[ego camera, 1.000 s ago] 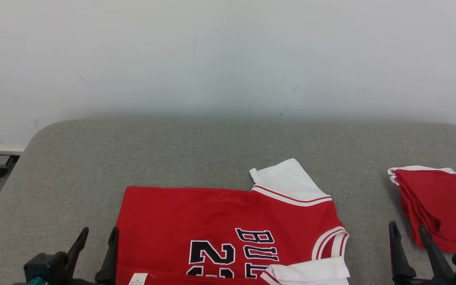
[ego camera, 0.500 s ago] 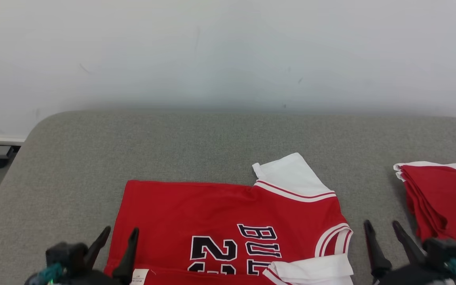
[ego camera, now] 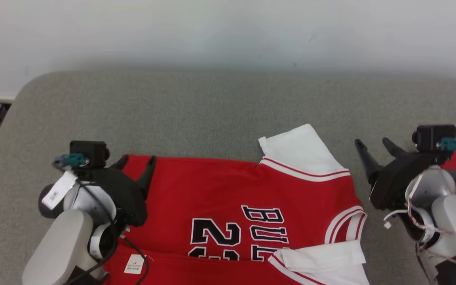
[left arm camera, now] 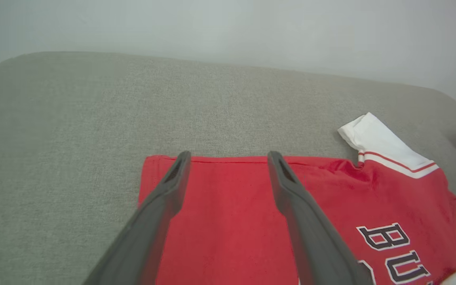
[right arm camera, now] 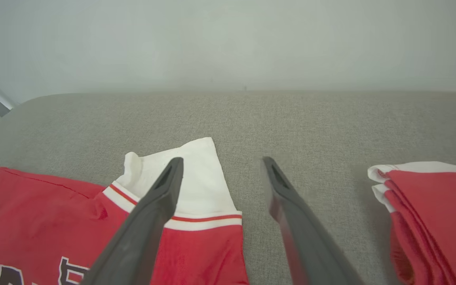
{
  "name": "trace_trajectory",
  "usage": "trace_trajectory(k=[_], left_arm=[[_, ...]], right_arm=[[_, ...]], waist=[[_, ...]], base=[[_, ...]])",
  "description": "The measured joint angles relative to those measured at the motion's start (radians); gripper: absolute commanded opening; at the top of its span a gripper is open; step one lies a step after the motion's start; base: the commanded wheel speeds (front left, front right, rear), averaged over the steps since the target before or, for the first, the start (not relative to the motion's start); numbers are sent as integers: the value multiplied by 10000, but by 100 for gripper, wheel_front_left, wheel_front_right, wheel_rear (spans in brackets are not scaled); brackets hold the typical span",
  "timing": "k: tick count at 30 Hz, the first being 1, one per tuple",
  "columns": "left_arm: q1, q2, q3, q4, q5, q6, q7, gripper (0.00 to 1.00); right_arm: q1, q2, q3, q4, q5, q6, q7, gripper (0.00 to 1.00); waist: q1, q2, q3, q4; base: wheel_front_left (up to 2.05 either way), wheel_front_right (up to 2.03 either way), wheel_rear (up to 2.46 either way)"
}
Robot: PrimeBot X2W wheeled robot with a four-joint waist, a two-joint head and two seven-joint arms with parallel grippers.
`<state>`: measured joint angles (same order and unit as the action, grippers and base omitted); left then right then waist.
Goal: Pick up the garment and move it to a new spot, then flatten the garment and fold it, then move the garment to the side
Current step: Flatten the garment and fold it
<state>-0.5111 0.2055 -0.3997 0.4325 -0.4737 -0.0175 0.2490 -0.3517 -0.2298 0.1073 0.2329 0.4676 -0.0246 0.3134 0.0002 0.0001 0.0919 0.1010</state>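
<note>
Head view shows the red jersey [ego camera: 220, 190] lying flat, lettering up, on the near part of the grey counter [ego camera: 196, 107]; the left gripper [ego camera: 137, 159] hangs over its far left corner, fingers spread, holding nothing; the right gripper [ego camera: 372, 141], likewise spread and empty, sits just beside the white sleeve [ego camera: 299, 148]; a folded red pile [right arm camera: 430, 198] lies further right.
</note>
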Motion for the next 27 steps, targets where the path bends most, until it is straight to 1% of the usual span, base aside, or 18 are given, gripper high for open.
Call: trace_trajectory(k=[6, 10, 15, 19, 22, 27], left_arm=[[-985, -290, -288, 1016, -6, 13, 1269, 100], [-1848, -359, -261, 1423, 86, 238, 1722, 100], [-2706, -593, -265, 2107, 196, 437, 2061, 100], [-3024, -612, -299, 2704, 245, 439, 2220, 100], [-3284, -639, -332, 3053, 259, 437, 2318, 100], [-3451, -558, -343, 3459, 337, 422, 2360, 100]], right_arm=[[-1288, -403, -117, 679, 75, -27, 1202, 100], [-2261, -550, -113, 861, 42, -111, 1724, 100], [-2841, -602, 113, 1290, 40, -69, 2215, 100], [-3167, -571, 426, 1718, -44, 84, 2481, 100], [-3366, -568, 504, 1937, -67, 109, 2604, 100], [-3707, -318, 686, 2146, -67, 174, 2769, 100]], waist=[[0, 0, 820, 214], [0, 1, 1385, 391], [0, 1, 2041, 657], [1, 2, 2393, 918], [-1, 2, 2592, 1155], [-1, 1, 2699, 1247]], base=[[0, 0, 0], [0, 0, 0], [0, 0, 0], [0, 0, 0], [0, 0, 0], [0, 0, 0]])
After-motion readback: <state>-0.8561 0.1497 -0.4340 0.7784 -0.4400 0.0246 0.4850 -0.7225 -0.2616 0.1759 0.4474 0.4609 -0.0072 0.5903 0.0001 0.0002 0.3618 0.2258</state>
